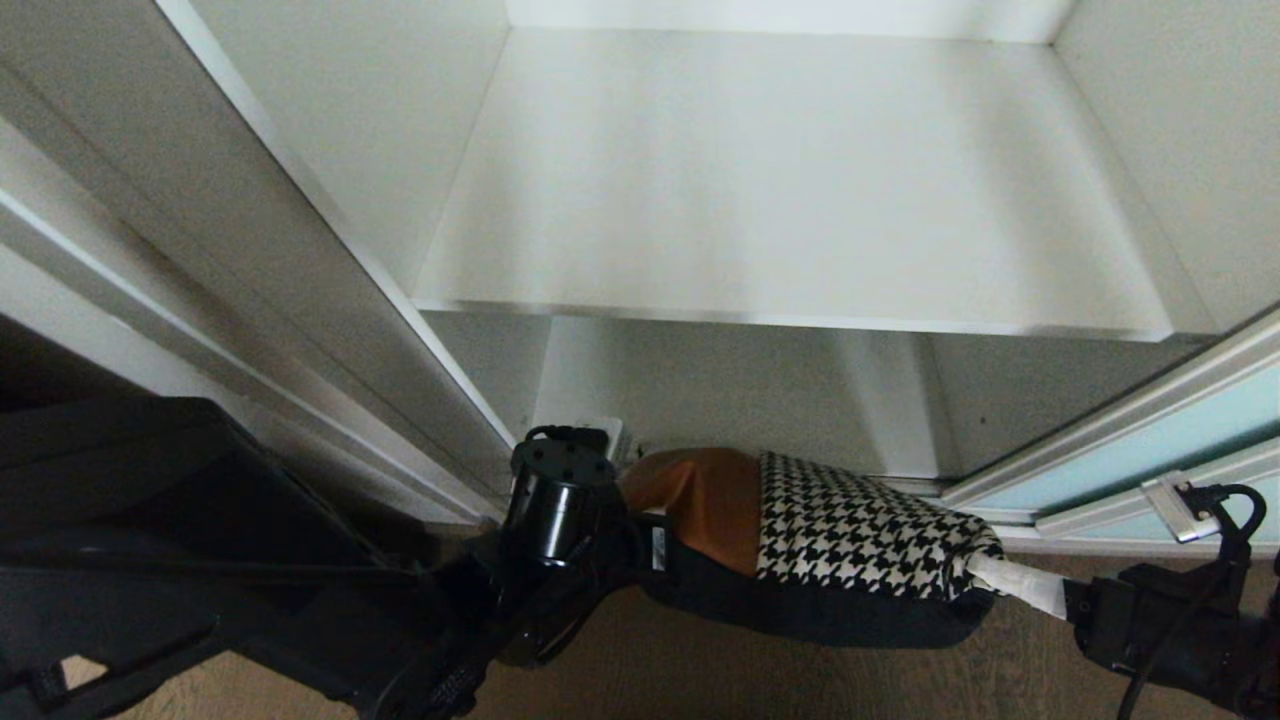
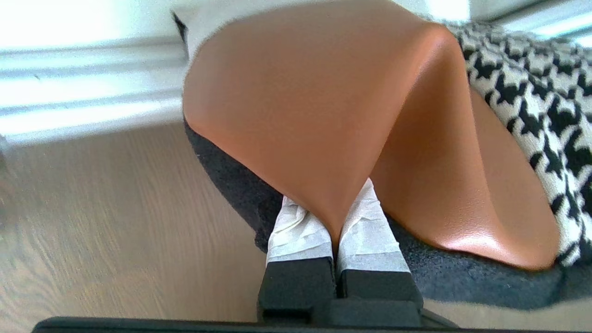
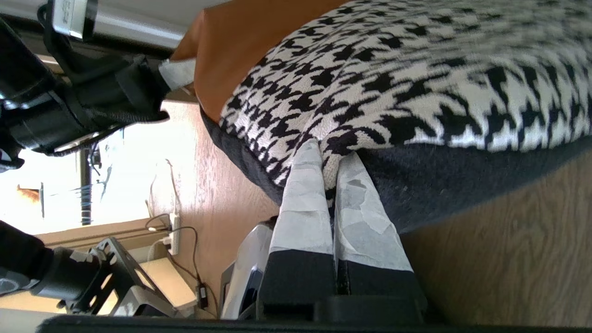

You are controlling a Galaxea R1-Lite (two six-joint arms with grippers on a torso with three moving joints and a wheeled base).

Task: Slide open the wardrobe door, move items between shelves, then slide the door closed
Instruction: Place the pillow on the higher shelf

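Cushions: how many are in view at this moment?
1. The cushion hangs in front of the wardrobe, below the white shelf, pinched at opposite edges by the left gripper and right gripper. Others may be hidden lower down.

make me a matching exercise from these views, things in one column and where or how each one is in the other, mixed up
Things:
1. left claw
2. right claw
3. white shelf
4. sliding wardrobe door

States:
A. bare board above the cushion
B. pinching the brown leather corner
C. aqua glass at the right, beside the opening
D. pinching the houndstooth edge

Pairs: 1-B, 2-D, 3-A, 4-C
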